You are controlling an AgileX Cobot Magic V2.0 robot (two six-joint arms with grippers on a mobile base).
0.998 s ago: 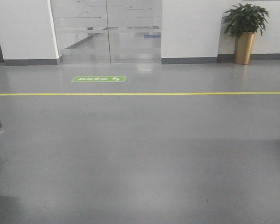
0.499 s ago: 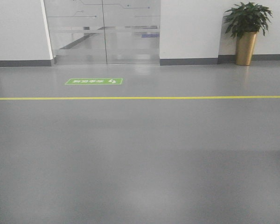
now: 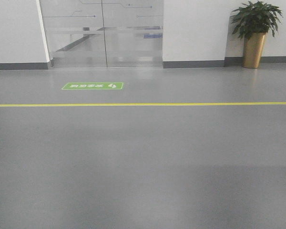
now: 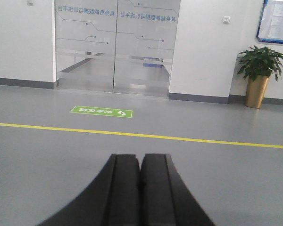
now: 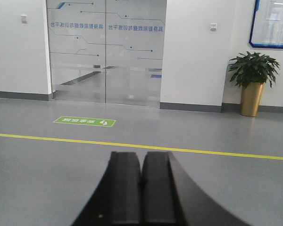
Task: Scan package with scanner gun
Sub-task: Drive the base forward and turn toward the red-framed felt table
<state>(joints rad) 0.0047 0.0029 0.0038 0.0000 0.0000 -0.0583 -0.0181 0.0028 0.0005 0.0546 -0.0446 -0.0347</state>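
Yellow line [image 3: 143, 104] edges floor [image 3: 143, 167] beyond closed left pincer [image 4: 140, 159], right pincer [image 5: 142, 156].

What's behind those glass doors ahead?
Through the glass doors a grey floor runs on, with a small blue object low on the right. Frosting and reflections blur everything else there.

Blue Chinese lettering across glass doors [image 5: 106, 56], white characters on green floor sign [image 5: 84, 121], upside down

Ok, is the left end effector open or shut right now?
Shut. The left end effector shows its two black fingers pressed together along a thin seam, with nothing held between them.
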